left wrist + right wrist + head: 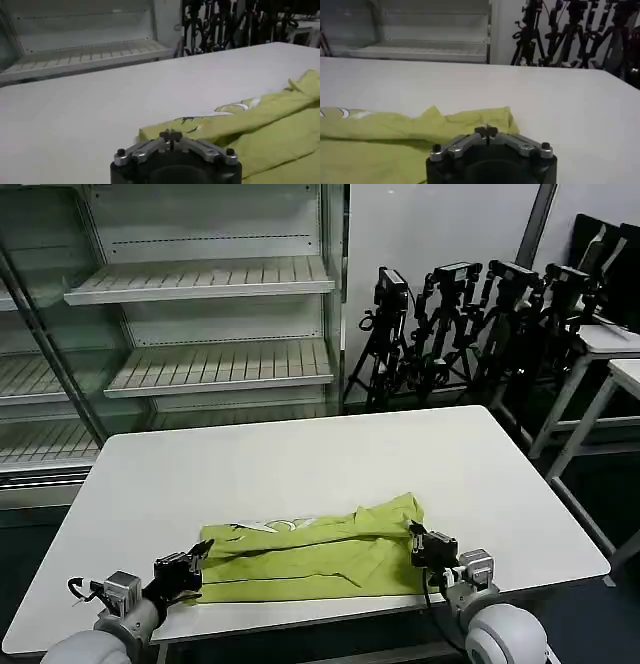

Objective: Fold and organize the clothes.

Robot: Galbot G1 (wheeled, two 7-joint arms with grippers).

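Folded lime T-shirt [315,552] on white surface [300,454], white print half hidden; left gripper [199,561] and right gripper [417,541] at its ends, fingers together.

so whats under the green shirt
The lime T-shirt lies folded on the white table. Its top layer covers the layers beneath, so anything under it cannot be seen.

T-shirt [310,554] on table [300,454], shelves [200,324] behind
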